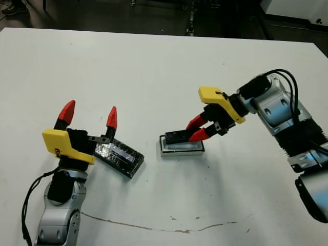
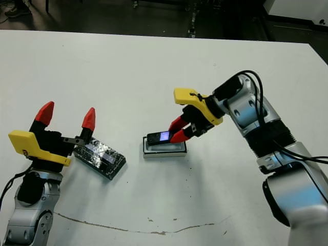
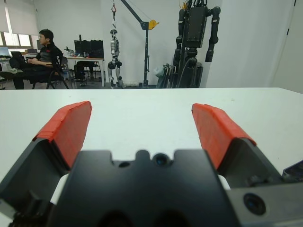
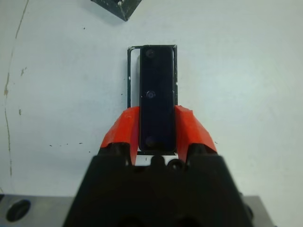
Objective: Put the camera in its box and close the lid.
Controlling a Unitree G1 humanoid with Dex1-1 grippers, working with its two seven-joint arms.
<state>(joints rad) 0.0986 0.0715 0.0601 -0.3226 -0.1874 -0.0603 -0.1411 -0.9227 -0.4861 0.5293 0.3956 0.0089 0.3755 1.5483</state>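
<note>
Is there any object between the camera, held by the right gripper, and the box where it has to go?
Nothing visible. The right gripper holds the camera directly over the open box. The lid lies apart, beside the left gripper.

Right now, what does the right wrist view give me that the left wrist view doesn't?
Only the right wrist view shows the camera clamped between the right gripper's fingers, lined up over the box, plus a corner of the lid.

Only the left wrist view shows the left gripper open and holding nothing, with a seated person beyond the table.

Both show the white table.
</note>
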